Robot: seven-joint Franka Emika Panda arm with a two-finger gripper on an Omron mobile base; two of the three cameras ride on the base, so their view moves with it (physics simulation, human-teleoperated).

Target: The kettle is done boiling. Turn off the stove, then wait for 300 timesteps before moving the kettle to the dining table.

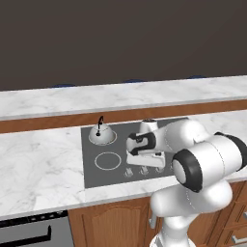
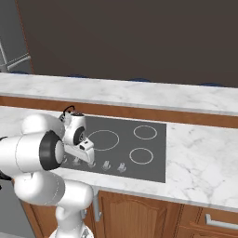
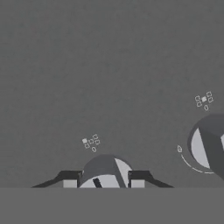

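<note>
Silver-grey dome kettle (image 1: 100, 133) on rear burner of flat dark grey cooktop (image 1: 111, 173); two-finger gripper (image 3: 103, 180) straddling small grey knob (image 3: 105, 168), grip unconfirmed; recommended: close squarely, twist steadily without slipping, avoid neighbouring knob (image 3: 208, 146).

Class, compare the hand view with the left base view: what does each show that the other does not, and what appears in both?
Hand view alone: the small printed marks beside each knob, and the two fingertips standing either side of one knob with a second knob to the right.

Left base view alone: the kettle on a back burner, the white burner ring in front of it, the marble counter, the robot arm and the dining table behind.

Both: the dark stove surface and its front knobs, with the jaws down at them.
</note>
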